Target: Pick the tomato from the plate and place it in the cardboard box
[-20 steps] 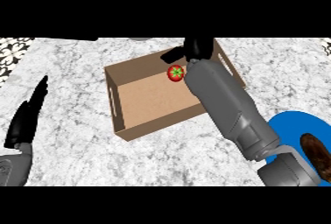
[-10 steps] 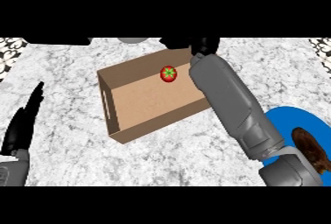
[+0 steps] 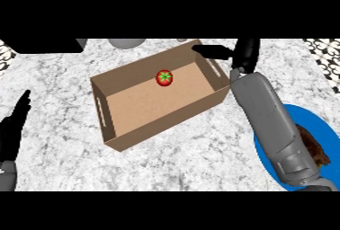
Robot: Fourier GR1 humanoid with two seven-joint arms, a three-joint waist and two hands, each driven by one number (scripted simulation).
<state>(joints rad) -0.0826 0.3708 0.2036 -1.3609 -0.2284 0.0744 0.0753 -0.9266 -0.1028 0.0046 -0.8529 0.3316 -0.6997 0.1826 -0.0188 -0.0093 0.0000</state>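
The counter [image 3: 179, 148] looks like polished grey-white speckled stone. On it, the cardboard box [image 3: 156, 105] is matt brown paperboard with plain smooth walls. Inside the box, the tomato [image 3: 164, 77] has a smooth, slightly glossy red skin. Right of the box, the blue plate [image 3: 319, 128] looks smooth and evenly matt.
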